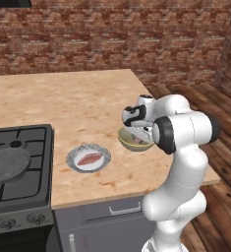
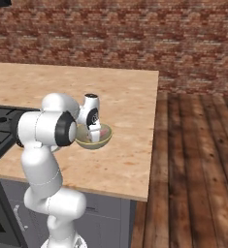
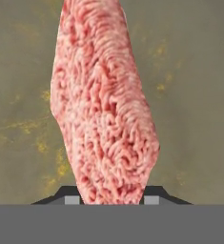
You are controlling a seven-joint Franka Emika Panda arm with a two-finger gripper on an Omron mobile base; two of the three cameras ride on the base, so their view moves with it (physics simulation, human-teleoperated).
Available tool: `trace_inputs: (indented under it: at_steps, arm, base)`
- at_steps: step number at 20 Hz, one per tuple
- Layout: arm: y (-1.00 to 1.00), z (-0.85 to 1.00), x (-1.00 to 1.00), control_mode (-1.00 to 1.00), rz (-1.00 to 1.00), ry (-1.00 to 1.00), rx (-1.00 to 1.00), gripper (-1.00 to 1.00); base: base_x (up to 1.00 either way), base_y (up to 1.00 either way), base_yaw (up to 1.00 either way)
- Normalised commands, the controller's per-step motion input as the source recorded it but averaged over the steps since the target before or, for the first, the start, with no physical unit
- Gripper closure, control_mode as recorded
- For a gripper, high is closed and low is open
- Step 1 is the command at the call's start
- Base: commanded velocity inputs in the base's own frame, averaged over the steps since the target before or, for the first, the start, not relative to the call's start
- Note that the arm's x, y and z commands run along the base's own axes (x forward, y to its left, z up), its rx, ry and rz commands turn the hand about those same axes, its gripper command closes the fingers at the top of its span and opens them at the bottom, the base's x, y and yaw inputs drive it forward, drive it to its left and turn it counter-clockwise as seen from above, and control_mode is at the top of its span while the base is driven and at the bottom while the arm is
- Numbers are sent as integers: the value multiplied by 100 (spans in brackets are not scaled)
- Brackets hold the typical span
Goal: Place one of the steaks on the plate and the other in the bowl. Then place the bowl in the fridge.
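1. The left base view looks forward and down from behind the arm's left, taking in the kitchen counter, the stove (image 1: 18, 167) at its left and the brick wall beyond.
2. The right base view looks forward and down from behind the arm's right, over the counter's right end and the wooden floor (image 2: 198, 160).
3. Both share the counter top, the arm and the bowl (image 1: 135, 141).
4. The hand view looks along the fingers (image 3: 151, 196), very close on a steak (image 3: 104, 109) against the bowl's inside.
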Motion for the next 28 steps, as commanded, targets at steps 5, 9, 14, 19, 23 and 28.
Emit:
trace_inputs:
  at_steps: [5,9,14,19,23,28]
  arm:
    - [0,-9,2,-100,0,0,0,-100]
    - [0,0,0,-100,0,-1,0,-100]
    - [0,0,0,-100,0,-11,0,-100]
    - [0,22,-7,-100,0,-23,0,-100]
    - [0,53,-53,-100,3,-41,0,-100]
    - [0,52,-60,-100,2,-36,0,-100]
  base:
    - [0,0,0]
    - [0,0,0]
    - [0,0,0]
    - [0,0,0]
    - [0,0,0]
    - [0,0,0]
